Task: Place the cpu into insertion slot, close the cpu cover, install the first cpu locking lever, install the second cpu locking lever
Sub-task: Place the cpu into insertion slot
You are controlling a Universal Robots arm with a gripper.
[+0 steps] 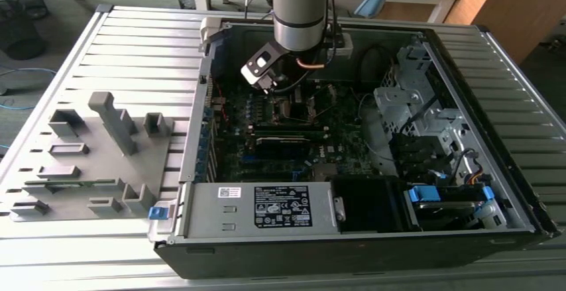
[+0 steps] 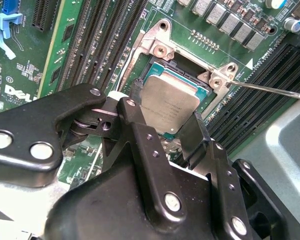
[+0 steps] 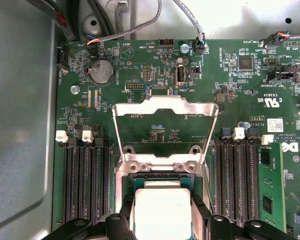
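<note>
The cpu (image 2: 170,104), a flat square chip with a dull silver top, sits between my black fingers (image 2: 136,107) over the open insertion slot (image 2: 157,67) on the green motherboard. My gripper (image 2: 166,107) is shut on the chip's two opposite edges; whether it rests fully in the slot I cannot tell. The first wrist view has the cpu (image 3: 162,210) held by the gripper (image 3: 163,212). Beyond it the cpu cover (image 3: 140,107), a silvery frame with a square window, stands raised. A thin metal locking lever (image 2: 270,89) sticks out beside the slot. My arm (image 1: 301,32) hangs over the board inside the case.
Rows of black memory slots (image 3: 85,180) flank the slot on both sides. The open computer case (image 1: 354,238) lies on a slatted metal table (image 1: 132,46), with drive cages and cables at the exterior view's right. A grey parts fixture (image 1: 89,158) stands at the exterior view's left.
</note>
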